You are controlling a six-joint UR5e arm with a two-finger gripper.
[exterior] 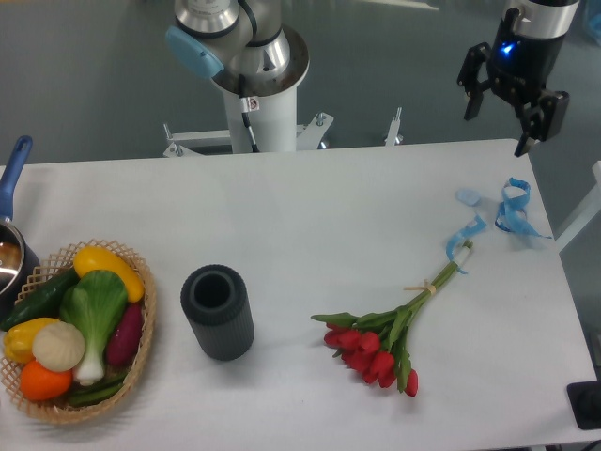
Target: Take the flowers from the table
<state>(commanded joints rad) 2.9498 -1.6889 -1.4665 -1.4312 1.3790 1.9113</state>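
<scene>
The flowers (385, 343) lie flat on the white table (310, 216) at the front right: red tulip heads toward the front, green stems running up and right, tied with a thin tan band (424, 287). My gripper (496, 124) hangs high at the far right, above the table's back edge, well away from the flowers. Its two dark fingers (473, 99) stand apart with nothing between them.
A loose blue ribbon (507, 211) lies by the stem ends at the right edge. A dark grey cylindrical vase (218, 312) stands front centre. A wicker basket of vegetables (75, 334) sits front left, with a blue-handled pot (11, 240) behind it. The arm's base (255, 85) stands behind the table.
</scene>
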